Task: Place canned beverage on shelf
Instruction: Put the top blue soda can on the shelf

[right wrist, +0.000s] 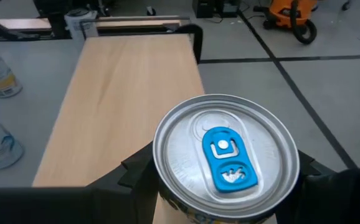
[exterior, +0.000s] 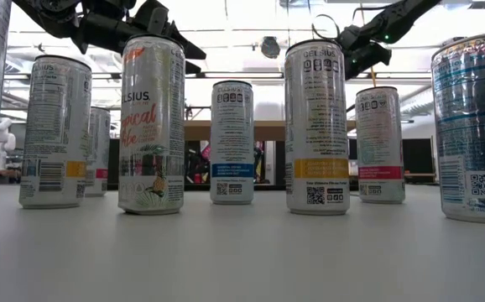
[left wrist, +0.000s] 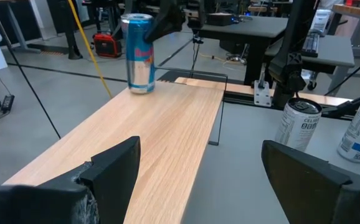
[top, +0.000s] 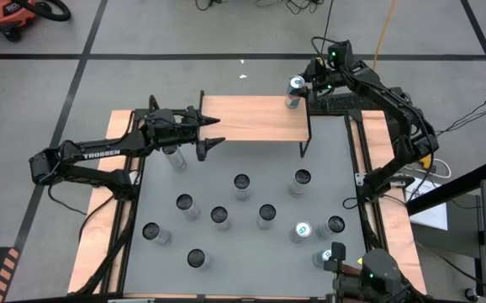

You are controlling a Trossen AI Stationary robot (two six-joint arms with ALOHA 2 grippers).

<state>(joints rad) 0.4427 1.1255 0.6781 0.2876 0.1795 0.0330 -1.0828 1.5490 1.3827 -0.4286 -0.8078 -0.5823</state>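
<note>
My right pincer (right wrist: 220, 186) grasps the blue can (top: 295, 91), upright at the shelf's (top: 251, 118) right end; it's stiff-walled, slick, likely heavy if full, so I hold its upper sides; left pincer (top: 210, 133) gapes empty

You find an orange vacuum cleaner (top: 12, 15) on the floor, well apart from the left gripper (top: 216, 132), on its outer side. A yellow cable (top: 383, 34) runs over the floor near the right gripper (top: 296, 87), beyond it. Dark tape lines (top: 83, 59) cross the grey floor.
</note>
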